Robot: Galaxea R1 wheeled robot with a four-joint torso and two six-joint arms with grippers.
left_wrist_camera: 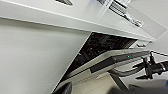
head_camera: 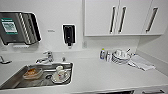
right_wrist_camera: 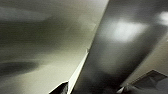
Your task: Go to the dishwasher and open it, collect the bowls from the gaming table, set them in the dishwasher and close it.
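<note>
Right end effector (left_wrist_camera: pixel 147 71) grips the half-open dishwasher (left_wrist_camera: pixel 105 47) door's handle (left_wrist_camera: pixel 125 72); fingers' state unclear.

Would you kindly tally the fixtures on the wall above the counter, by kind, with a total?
Cabinet bar handles: 3
Paper towel dispenser: 1
Dark soap dispenser: 1
Total: 5
</note>
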